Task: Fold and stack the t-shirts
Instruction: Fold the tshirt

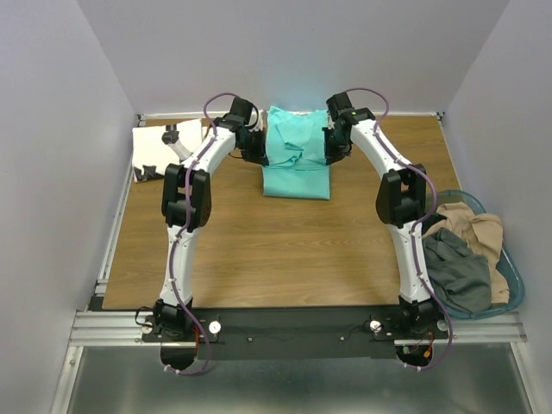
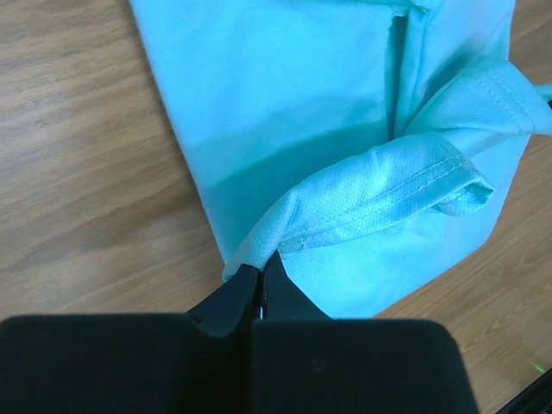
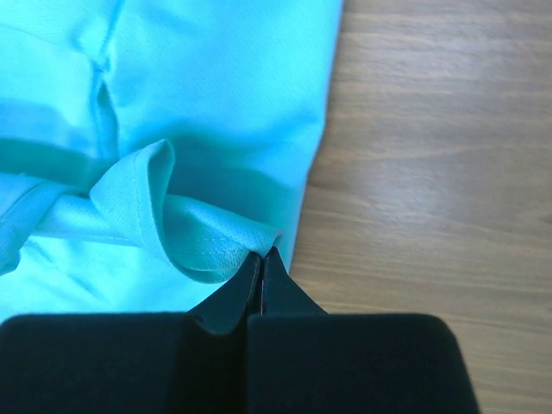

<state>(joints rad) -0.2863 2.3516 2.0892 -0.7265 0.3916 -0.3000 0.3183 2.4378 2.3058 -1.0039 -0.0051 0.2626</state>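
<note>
The soft turquoise cloth t-shirt [image 1: 297, 164] is gripped at its stitched edges by the left claw [image 2: 261, 269] and the right claw [image 3: 263, 257].

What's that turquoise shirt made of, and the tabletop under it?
The turquoise t-shirt looks like thin, matte knit, perhaps synthetic: the pinched hem shows a fine mesh texture and a stitched seam. The table looks like wood or wood-grain laminate: smooth, with plank lines.
</note>
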